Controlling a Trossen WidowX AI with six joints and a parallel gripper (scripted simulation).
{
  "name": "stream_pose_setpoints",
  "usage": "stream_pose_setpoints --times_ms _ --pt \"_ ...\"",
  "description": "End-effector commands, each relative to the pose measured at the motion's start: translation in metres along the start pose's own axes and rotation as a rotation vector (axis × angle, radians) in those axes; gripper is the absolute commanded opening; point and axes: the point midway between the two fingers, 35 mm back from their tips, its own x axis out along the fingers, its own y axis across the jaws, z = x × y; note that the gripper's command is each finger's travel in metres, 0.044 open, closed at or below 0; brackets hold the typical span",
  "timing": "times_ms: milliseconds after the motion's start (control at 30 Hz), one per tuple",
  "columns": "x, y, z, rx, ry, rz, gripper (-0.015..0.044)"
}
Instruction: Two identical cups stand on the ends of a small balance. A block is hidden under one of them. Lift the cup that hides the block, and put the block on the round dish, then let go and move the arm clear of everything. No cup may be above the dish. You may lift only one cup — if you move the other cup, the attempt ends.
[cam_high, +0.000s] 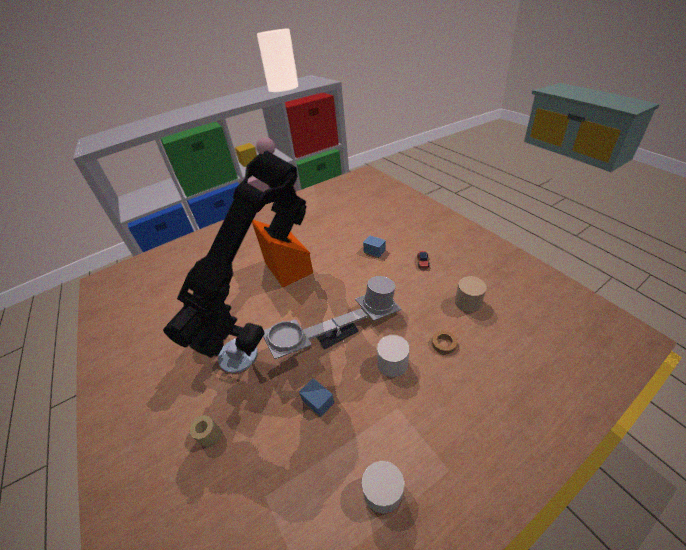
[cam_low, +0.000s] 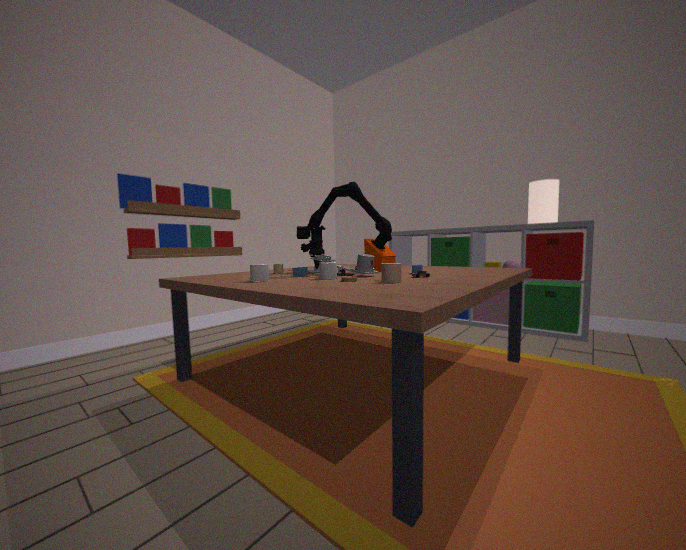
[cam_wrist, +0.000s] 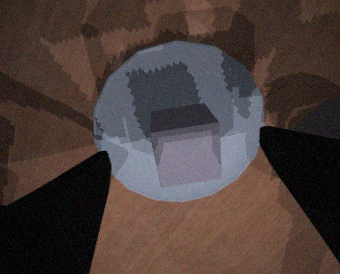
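Over the round dish, the hand hangs spread apart, block resting released; next, judged: rise clear.

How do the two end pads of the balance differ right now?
The far pad carries a grey cup standing mouth down; the near pad carries only an empty shallow pan, its hollow and rim showing. The far pad lies away from the gripper; the near pad lies right beside the gripper, which hangs open over the block on the round dish. Both pads are grey squares on one beam.
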Motion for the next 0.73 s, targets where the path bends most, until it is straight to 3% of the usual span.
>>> stream_pose_setpoints --times_ms 0,67,233,400,700 --pt "-0.033 0.0 0.003 -0.002 -0.01 -0.001 0.044" --pt "-0.052 -0.001 0.001 0.001 -0.008 0.0 0.044" --pt "-0.056 -0.001 0.0 0.001 -0.008 0.0 0.044" --pt "-0.099 -0.003 -0.003 0.009 -0.013 0.004 0.044" --pt "-0.101 -0.003 -0.003 0.009 -0.013 0.004 0.044"
